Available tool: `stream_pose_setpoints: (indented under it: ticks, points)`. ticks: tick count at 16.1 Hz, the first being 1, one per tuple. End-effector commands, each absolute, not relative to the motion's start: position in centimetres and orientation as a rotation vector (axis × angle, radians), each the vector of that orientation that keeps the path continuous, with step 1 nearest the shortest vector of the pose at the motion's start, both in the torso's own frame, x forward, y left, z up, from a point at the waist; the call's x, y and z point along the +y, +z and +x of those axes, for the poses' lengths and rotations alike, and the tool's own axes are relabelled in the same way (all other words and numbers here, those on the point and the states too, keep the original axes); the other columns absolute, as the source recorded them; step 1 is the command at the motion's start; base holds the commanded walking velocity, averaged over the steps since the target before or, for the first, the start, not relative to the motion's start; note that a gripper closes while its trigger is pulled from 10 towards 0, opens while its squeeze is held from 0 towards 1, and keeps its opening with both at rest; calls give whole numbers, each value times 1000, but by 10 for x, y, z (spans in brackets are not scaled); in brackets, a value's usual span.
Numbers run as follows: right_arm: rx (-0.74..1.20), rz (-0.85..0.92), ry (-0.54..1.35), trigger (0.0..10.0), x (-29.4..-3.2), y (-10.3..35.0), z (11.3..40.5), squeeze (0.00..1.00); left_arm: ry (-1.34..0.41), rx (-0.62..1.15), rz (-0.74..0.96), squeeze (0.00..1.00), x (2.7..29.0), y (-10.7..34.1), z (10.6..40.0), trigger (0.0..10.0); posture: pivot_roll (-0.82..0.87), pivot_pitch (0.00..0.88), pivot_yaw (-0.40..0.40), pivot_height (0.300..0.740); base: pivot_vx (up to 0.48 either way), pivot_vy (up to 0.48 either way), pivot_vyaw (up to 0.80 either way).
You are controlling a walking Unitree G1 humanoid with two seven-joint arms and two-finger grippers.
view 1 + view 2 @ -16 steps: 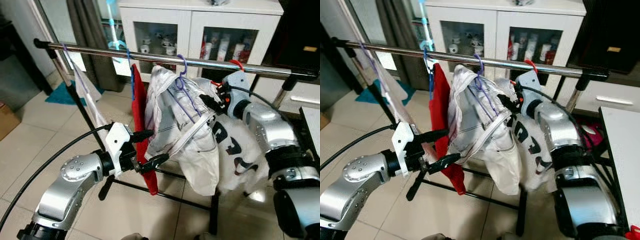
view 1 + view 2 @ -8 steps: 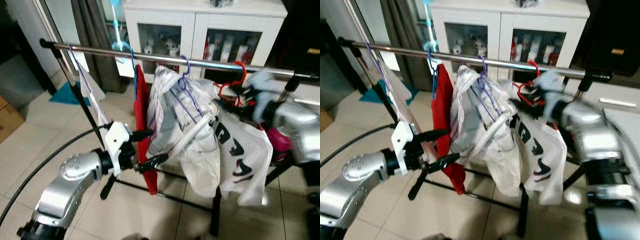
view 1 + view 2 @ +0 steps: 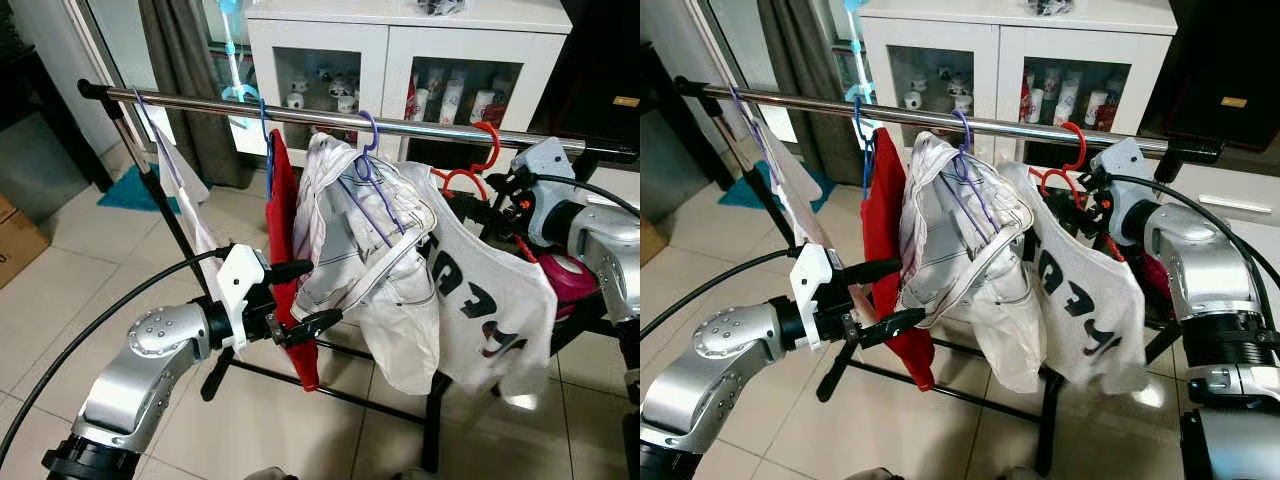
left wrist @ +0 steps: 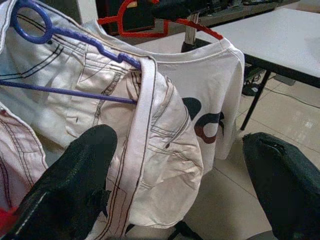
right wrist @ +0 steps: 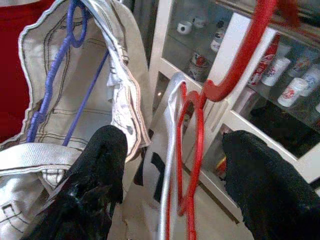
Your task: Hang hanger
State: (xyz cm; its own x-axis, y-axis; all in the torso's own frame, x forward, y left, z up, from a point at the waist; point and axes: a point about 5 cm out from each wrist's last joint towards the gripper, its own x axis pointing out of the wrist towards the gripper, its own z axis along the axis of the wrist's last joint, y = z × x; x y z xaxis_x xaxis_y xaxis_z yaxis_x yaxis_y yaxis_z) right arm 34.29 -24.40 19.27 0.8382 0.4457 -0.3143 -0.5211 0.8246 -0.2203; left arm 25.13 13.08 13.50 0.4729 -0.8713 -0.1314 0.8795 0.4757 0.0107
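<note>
Since a second ago the right gripper [image 3: 1102,208] has pulled back from the white jeans to the red plastic hanger [image 3: 1072,150], and the white printed T-shirt [image 3: 480,300] is now hanging spread out instead of bunched behind the arm.

The red plastic hanger is hooking over the shiny metal clothes rail [image 3: 300,113], toward its right end, carrying the white printed T-shirt. The right gripper's fingers [image 5: 102,165] are standing wide apart on either side of the hanger's red wire, gripping nothing.

Left of it, the white jeans with dark stitching [image 3: 365,250] are hanging on a purple plastic hanger [image 3: 365,165]; further left, a red garment [image 3: 285,230] is hanging on a blue hanger [image 3: 266,140].

The left gripper [image 3: 300,297] is hovering low in front of the red garment, just beside the jeans, fingers [image 4: 70,185] spread open and empty.

Behind the rail: a white glass-door cabinet [image 3: 400,60] with cups inside. Off to the right: the corner of a white desk [image 4: 260,35]. Tiled floor [image 3: 60,290] below.
</note>
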Motion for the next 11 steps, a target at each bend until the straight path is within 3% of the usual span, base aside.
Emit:
stream_pose_setpoints:
  ticks: [1,5,11]
  points:
    - [244,-324,581,10000,-239,200,340,0,-1069,105,109,0,133,138,255,10000,-105,0,102,740,0,0,0]
    - [270,-326,540,10000,-250,196,336,0,-1078,108,124,0,135,137,256,10000,-113,0,109,740,0,0,0]
    - [317,-260,414,10000,-255,184,354,0,-1098,106,126,0,133,139,256,10000,-111,0,126,740,0,0,0]
